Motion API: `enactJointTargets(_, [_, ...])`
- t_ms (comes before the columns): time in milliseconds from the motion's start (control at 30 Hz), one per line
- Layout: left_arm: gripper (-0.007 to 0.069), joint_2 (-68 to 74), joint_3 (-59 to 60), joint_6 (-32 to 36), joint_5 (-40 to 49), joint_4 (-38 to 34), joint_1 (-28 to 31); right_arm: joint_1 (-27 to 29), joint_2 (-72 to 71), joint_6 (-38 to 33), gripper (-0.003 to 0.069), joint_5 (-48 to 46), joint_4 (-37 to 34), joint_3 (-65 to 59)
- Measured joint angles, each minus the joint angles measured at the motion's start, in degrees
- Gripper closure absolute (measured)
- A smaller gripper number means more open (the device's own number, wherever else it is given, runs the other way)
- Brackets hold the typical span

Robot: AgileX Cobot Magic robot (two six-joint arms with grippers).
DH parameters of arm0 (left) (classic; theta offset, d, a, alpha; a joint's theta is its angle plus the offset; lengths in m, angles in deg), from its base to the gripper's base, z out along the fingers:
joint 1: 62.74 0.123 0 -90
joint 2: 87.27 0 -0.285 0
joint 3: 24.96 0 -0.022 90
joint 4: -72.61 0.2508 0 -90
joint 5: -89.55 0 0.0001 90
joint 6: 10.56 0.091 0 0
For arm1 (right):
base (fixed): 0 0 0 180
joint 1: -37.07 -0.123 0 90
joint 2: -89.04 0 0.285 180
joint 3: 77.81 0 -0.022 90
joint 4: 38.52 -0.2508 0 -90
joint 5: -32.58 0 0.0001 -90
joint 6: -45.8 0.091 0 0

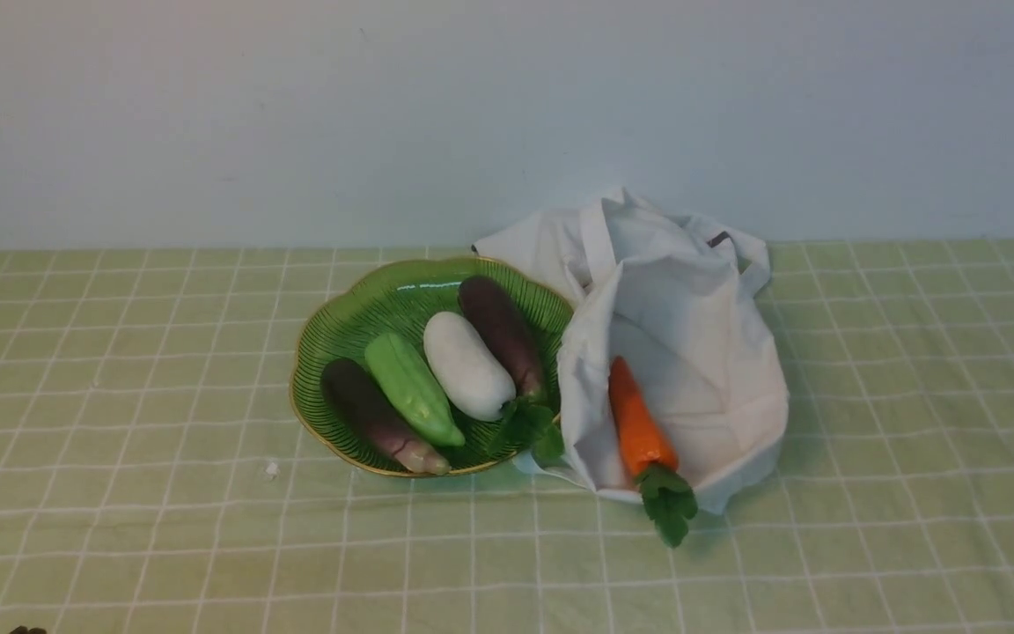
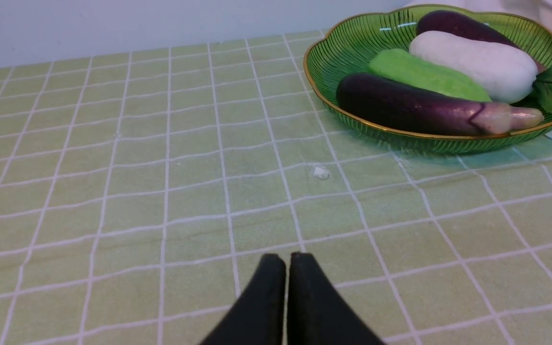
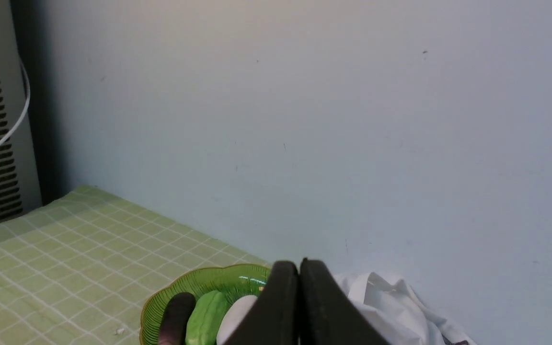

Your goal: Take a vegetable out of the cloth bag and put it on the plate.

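My left gripper [image 2: 287,259] and right gripper [image 3: 299,266] sit pinched closed, empty. The eggplant [image 1: 498,330] lies on the plate [image 1: 331,326], so I judge placing done. Next I'd open for the carrot [image 1: 635,423] in the bag [image 1: 692,299].

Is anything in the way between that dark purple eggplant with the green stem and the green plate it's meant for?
Nothing visible stands in the way. The eggplant already lies on the plate, beside the white vegetable, on the side nearest the cloth bag.
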Motion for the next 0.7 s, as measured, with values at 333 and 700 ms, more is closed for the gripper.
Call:
enactJointTargets(333, [0.0629, 0.0, 0.0, 0.0, 0.0, 0.0, 0.0, 0.0, 0.0, -0.04, 0.0673, -0.39, 0.1, -0.1])
enactJointTargets(700, [0.0629, 0.0, 0.0, 0.0, 0.0, 0.0, 0.0, 0.2, -0.99, -0.04, 0.0673, 1.48, 0.04, -2.97])
